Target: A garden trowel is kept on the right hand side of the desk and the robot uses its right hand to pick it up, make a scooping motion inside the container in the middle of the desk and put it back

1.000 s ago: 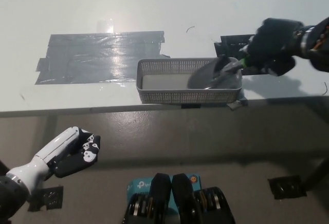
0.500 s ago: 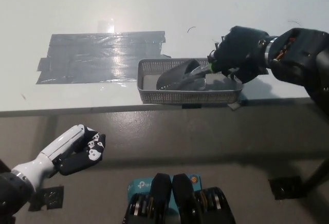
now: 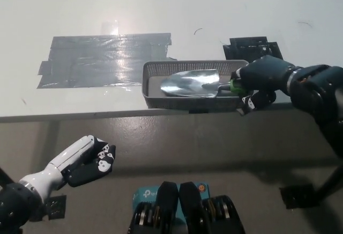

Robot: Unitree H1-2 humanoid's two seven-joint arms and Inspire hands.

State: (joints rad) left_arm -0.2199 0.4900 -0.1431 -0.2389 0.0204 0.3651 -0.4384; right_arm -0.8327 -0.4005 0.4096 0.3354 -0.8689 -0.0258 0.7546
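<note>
1. The black right robot hand [image 3: 260, 83] is wrapped tight around the green handle of the shiny silver metal garden trowel [image 3: 192, 82]
2. The trowel's blade lies almost flat inside the grey mesh basket with low walls [image 3: 155, 99]. The blade's point is toward the left end of the basket
3. The handle sticks out over the right end of the basket, where the right robot hand holds it
4. The basket sits at the front edge of the white counter [image 3: 161, 3], near the middle of that edge
5. A big patch of grey tape [image 3: 102, 59] is stuck flat on the counter, to the left of the basket and behind it
6. A small black patch [image 3: 252, 46] is on the counter just behind the right robot hand, near the basket's back right corner
7. The white left robot hand [image 3: 86, 159] hangs low in front of the counter, off to the left. It holds nothing, and its fingers are curled in loosely
</note>
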